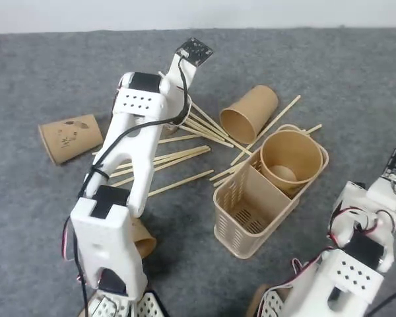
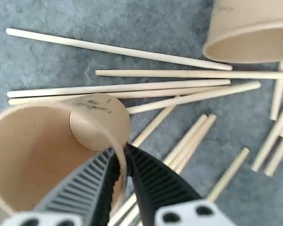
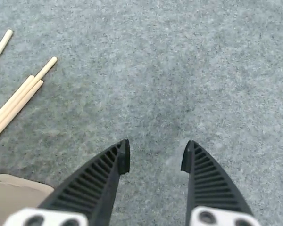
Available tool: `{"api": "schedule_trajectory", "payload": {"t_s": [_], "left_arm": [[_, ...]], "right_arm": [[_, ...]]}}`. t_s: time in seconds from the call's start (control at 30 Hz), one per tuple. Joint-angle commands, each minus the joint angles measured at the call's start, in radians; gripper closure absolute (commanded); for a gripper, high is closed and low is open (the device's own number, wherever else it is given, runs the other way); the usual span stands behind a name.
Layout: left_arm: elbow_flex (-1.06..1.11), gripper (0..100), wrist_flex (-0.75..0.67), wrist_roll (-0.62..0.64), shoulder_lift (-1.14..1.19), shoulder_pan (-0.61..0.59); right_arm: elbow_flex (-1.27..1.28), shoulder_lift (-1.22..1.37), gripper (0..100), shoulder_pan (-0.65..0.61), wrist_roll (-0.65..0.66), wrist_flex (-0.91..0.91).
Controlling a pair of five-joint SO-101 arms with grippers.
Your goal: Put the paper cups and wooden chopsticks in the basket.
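My left gripper (image 2: 122,151) is shut on the wall of a paper cup (image 2: 42,141), one finger inside the rim and one outside, just above the carpet. Wooden chopsticks (image 2: 132,87) lie scattered under and beyond it, and they spread across the middle of the high view (image 1: 178,155). The tan basket (image 1: 241,228) stands to the right with one cup (image 1: 292,158) upright in its far compartment. More cups lie on their sides at the far left (image 1: 69,137) and behind the basket (image 1: 249,113). My right gripper (image 3: 155,157) hangs open over bare carpet.
The left arm (image 1: 129,172) stretches over the chopstick pile and partly covers another cup (image 1: 144,243) near its base. The right arm (image 1: 363,244) sits at the front right of the basket. A few chopstick ends (image 3: 16,101) lie near the right gripper. Grey carpet surrounds everything.
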Motion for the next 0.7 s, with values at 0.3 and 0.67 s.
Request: {"api": "schedule_trajectory", "payload": {"t_s": [0.3,0.67], "left_arm": [[-0.380,99,0.371,-0.087,-0.272,0.074],[-0.427,99,0.371,-0.144,-0.509,0.410]], "right_arm": [[-0.005,-0.008,80.5,-0.007,0.002,-0.018],[0.021,-0.015,80.5,-0.002,-0.005,-0.028]]}}
